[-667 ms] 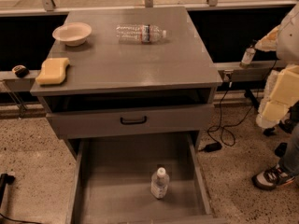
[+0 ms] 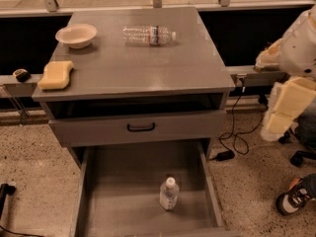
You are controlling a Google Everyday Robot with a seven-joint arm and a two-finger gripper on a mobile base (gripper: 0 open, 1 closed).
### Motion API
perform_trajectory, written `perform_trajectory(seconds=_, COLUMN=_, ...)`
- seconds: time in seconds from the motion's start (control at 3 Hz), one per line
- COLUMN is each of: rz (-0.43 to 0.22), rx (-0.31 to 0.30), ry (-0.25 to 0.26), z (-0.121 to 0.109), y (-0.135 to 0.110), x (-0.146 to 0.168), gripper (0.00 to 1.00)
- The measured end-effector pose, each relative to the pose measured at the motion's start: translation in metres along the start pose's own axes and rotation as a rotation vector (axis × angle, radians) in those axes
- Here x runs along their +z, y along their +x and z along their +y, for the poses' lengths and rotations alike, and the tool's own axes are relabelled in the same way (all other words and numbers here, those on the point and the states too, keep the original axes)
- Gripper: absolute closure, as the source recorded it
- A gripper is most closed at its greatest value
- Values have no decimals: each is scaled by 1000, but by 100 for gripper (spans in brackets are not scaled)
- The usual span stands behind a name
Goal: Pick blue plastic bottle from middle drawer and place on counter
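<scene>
Looking down on the counter (image 2: 133, 63) first: a second bottle (image 2: 149, 34) lies on its side near the back, with a bowl (image 2: 76, 35) and a yellow sponge (image 2: 56, 74) over on the left. Below, the middle drawer (image 2: 123, 201) is pulled out and the blue plastic bottle (image 2: 169, 194) stands upright on its floor, right of centre. The gripper (image 2: 284, 110) hangs off to the right of the counter, well apart from everything, and it's open. The gripper's shifted a little since a moment ago.

High front view angled down on counter (image 2: 148, 68), mid-range, jaws far right
</scene>
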State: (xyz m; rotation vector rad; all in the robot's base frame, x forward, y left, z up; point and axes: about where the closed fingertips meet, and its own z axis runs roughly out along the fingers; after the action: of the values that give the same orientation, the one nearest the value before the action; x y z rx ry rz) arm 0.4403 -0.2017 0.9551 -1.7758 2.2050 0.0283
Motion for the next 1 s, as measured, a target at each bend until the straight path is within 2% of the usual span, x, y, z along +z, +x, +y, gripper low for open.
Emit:
perform_trajectory(seconds=0.33, rz=-154, rx=33, ry=-162, z=28, y=-11, x=72, gripper=0)
perform_trajectory(seconds=0.67, rz=-344, rx=46, ry=-249, z=66, y=-18, x=141, gripper=0)
perform_trajectory(seconds=1.0, rz=-385, rx=18, ry=-260, z=79, y=-20, x=158, gripper=0)
